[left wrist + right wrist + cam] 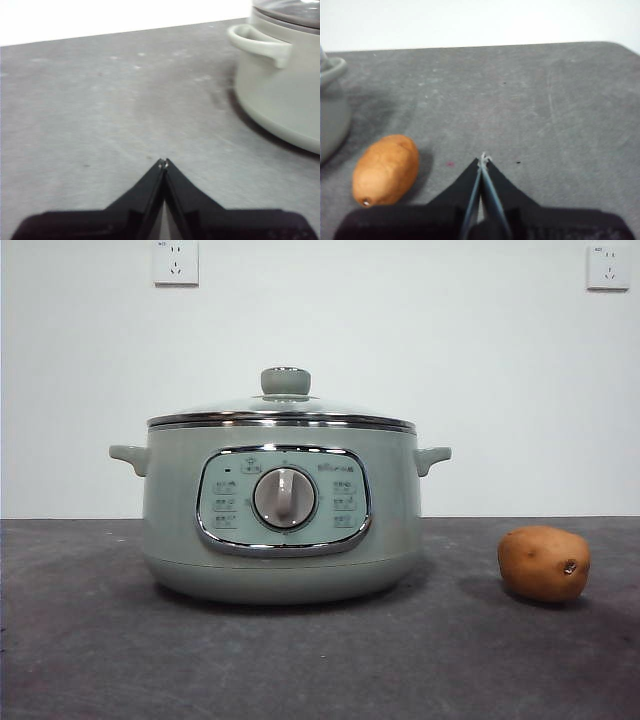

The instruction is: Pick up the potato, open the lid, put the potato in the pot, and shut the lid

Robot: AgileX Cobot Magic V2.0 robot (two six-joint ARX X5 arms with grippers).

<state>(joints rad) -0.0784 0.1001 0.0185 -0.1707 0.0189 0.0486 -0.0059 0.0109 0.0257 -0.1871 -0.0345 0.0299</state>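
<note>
While neither arm shows in front view, pot [280, 525] stands mid-bench [80, 640], lid [283, 405] seated, potato [544, 563] well apart, bare surface between. Left pincer [163, 162] together, pot handle [260, 45] blurred, probably near. Right pincer [483, 159] together beside potato.

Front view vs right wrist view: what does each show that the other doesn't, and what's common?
Front only: the whole pot with the lid seated on it, its knob, control panel and dial, and two wall sockets. No arm appears there.

Right wrist only: the right gripper, fingers shut, empty, above the table beside the potato.

Both: the potato lying on the grey table, apart from the pot, whose side shows at the wrist picture's edge.
</note>
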